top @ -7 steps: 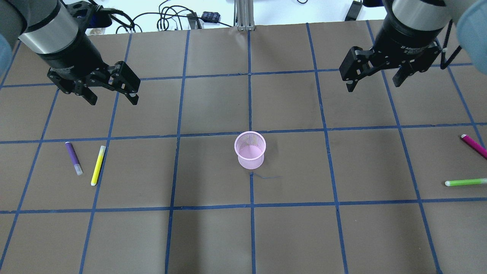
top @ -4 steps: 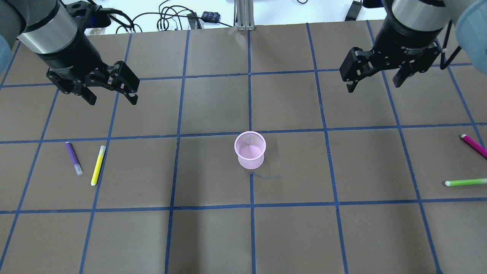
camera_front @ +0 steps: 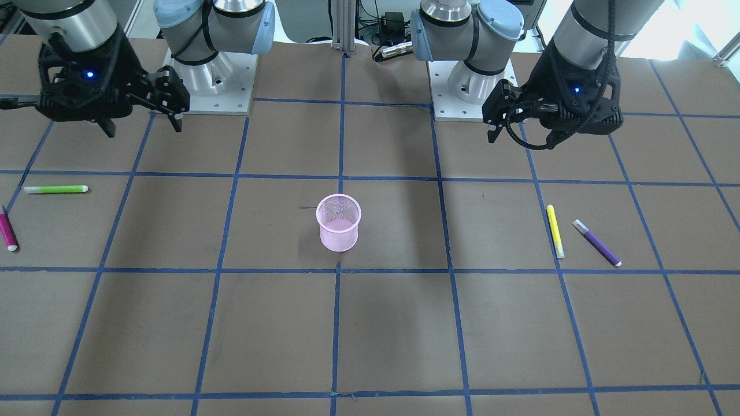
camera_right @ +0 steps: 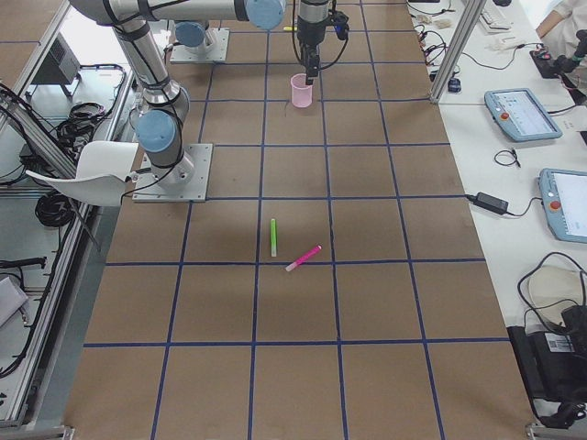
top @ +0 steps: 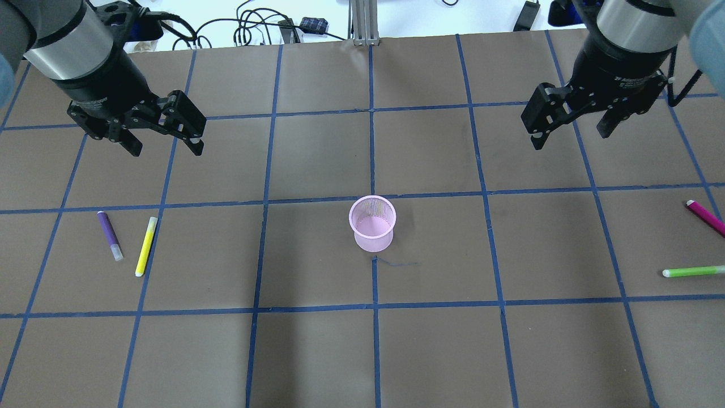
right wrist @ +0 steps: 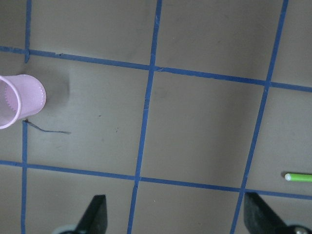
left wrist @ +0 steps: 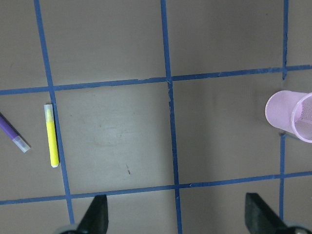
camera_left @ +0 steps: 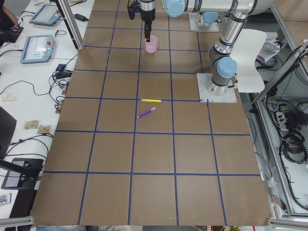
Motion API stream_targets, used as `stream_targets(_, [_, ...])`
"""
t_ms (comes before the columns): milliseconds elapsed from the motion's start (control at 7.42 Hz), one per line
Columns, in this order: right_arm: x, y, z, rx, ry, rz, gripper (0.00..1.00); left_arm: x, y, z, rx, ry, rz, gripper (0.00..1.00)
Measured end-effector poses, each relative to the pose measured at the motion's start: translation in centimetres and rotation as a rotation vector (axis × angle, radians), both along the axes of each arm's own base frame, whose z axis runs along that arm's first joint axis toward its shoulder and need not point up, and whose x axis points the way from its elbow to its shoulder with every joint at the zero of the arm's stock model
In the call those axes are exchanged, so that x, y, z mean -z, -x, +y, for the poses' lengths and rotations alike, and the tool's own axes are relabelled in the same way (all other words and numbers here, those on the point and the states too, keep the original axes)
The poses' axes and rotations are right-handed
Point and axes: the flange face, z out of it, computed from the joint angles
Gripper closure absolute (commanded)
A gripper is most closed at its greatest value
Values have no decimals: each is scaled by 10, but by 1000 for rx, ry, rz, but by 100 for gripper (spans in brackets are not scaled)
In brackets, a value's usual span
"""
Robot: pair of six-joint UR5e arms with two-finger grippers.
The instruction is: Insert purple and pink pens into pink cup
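The pink mesh cup (top: 372,222) stands upright in the middle of the table, and it shows in the front view (camera_front: 339,222) too. The purple pen (top: 109,235) lies flat on the left side, its end at the left edge of the left wrist view (left wrist: 12,134). The pink pen (top: 706,217) lies on the right side of the table. My left gripper (top: 167,148) hangs open and empty above the table, beyond the purple pen. My right gripper (top: 571,139) hangs open and empty at the back right, well away from the pink pen.
A yellow pen (top: 145,246) lies just right of the purple pen. A green pen (top: 694,271) lies near the pink pen. Cables (top: 243,28) and a metal post (top: 365,22) sit at the table's far edge.
My right gripper has shifted a little to the right and toward the near side. My left gripper has barely moved. Pens and cup are where they were.
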Motion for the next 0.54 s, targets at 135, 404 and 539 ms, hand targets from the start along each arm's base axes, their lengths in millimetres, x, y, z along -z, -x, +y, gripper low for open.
stream_targets(135, [20,47,-14,16,-2,-10,0,0,-1,0,-1,0,0,0])
stream_targets(404, [70,149,-31,-70,63,12,0,0,-1,0,-3,1,0,0])
stream_targets(539, [101,203,-34,-142,81,25,0,0,-1,0,-4,1,0,0])
